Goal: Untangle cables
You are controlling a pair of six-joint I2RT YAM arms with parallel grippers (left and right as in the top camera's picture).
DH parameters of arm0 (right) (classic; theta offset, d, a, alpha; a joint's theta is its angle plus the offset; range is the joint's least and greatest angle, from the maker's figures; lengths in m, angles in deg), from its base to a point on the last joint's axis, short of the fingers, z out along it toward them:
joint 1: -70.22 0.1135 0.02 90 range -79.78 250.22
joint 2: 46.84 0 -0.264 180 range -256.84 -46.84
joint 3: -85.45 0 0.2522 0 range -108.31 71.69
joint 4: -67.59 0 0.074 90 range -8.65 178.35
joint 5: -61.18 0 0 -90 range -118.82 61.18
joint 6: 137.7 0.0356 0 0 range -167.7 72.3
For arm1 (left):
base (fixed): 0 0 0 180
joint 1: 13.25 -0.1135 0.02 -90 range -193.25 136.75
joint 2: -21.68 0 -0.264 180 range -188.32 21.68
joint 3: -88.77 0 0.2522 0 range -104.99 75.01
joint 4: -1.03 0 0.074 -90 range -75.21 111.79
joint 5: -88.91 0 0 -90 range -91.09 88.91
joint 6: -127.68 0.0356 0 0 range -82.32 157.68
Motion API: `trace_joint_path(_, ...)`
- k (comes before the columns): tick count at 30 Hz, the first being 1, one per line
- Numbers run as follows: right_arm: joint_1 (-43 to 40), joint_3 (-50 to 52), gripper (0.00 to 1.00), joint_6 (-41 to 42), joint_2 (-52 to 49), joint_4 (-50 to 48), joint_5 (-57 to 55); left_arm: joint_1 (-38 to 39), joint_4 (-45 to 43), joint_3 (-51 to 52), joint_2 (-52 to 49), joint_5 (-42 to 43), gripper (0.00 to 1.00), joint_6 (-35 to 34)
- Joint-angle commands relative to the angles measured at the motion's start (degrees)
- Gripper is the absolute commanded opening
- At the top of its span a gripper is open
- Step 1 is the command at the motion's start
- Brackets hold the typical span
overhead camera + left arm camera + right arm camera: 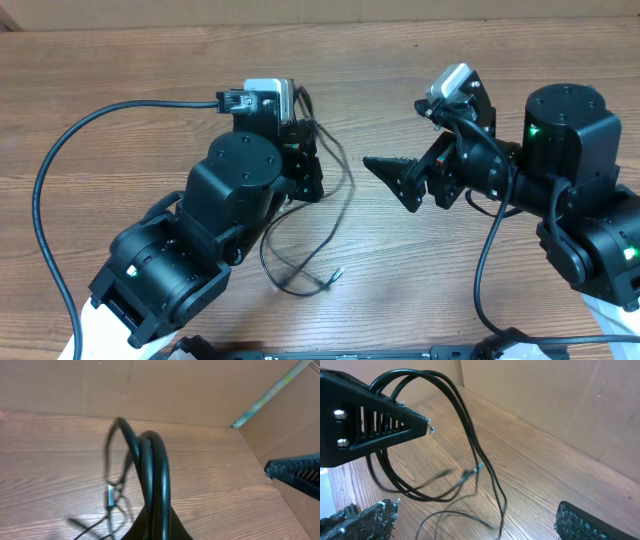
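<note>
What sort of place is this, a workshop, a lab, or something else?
Probably a robotics lab test bench: a left arm and right arm work over a wood-grain table walled in with plain cardboard, handling a black cable.

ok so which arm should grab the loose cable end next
Right. The right gripper points toward the cable with jaws open and empty, free to reach the loose end; the left gripper is shut on it, holding a loop up.

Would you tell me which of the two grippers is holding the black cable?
The left gripper: the black cable loops up out of its closed grip. The right gripper is open and empty, its pads wide apart.
</note>
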Motion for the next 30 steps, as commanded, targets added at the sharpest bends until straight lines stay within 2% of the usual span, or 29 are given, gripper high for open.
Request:
trace_joint_path(1,-0.11,-1.09,1.00,0.66,1.01,0.68,-1.05,-0.02,-0.52,-0.92,0.68,0.85,0.04,4.59)
trace_joint_path(7,-0.11,-1.09,1.00,0.68,1.01,2.93,-3.02,-0.04,0.81,-0.92,1.05,-2.03,0.04,9.64)
trace_joint_path(12,-0.11,-1.09,1.00,1.25,1.01,5.75,-6.43,-0.04,7.32,-0.92,0.87,-16.48,0.04,9.35)
trace_joint_path(15,-0.11,-1.09,1.00,5.53,0.98,7.28,-13.05,-0.04,11.87,-0.92,0.44,-24.39,0.04,9.38)
trace_joint_path(19,-0.11,-1.09,1.00,9.64,1.01,9.44,-19.50,-0.04,17.09,-0.90,-0.24,-31.06,0.04,9.38)
trace_joint_path(21,-0.11,-1.09,1.00,11.39,1.01,9.97,-21.84,-0.07,18.05,-0.90,-0.50,-31.71,0.04,9.35)
trace_joint_path(25,-0.11,-1.09,1.00,18.25,1.01,11.04,-30.23,-0.04,16.24,-0.90,-1.40,-25.42,0.04,4.96)
trace_joint_path(30,-0.11,-1.09,1.00,30.27,1.01,13.38,-41.97,-0.04,1.86,-0.90,-7.08,3.23,0.04,4.44)
